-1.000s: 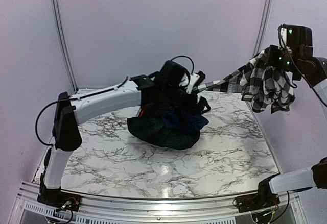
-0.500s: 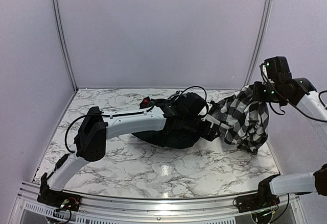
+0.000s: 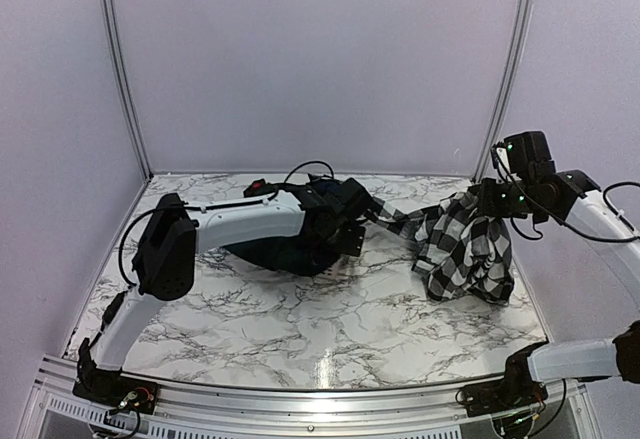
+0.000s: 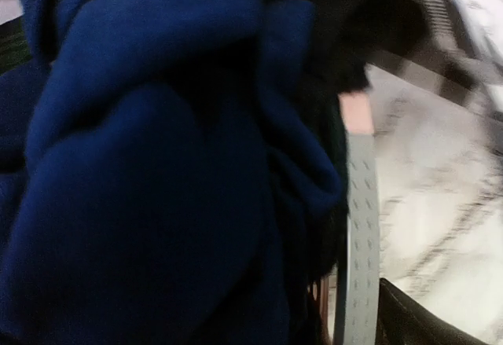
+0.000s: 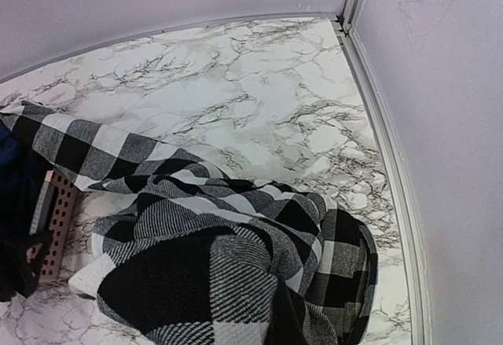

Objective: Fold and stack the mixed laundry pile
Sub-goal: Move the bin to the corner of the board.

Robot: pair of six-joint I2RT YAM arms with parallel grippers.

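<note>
On the white, grey-veined marble tabletop (image 3: 330,309), the laundry is seen in two parts. A dark heap of soft cloth garments (image 3: 262,255) is piled at about ten o'clock from the table's middle and is largely covered by the white left arm (image 3: 240,221) stretched across it. The left gripper (image 3: 352,231) is set at the heap's three o'clock edge with its fingers spread wide apart. In the left wrist view a plain navy blue T-shirt (image 4: 141,164), crumpled into thick folds, is pressed against the inner face of the one grey finger (image 4: 361,227) that is shown. The other finger is hidden by the cloth, so whether any of it is pinched cannot be told. The black-and-white large-check shirt (image 3: 465,254) is found bunched at three o'clock. Its lower folds are rested on the marble and its top is gathered into the right gripper (image 3: 487,202), which is clenched on it at about two o'clock. From that bundle a narrow checked strip is drawn toward nine o'clock, as far as the left gripper. In the right wrist view the right fingers are hidden beneath the checked cloth.
</note>
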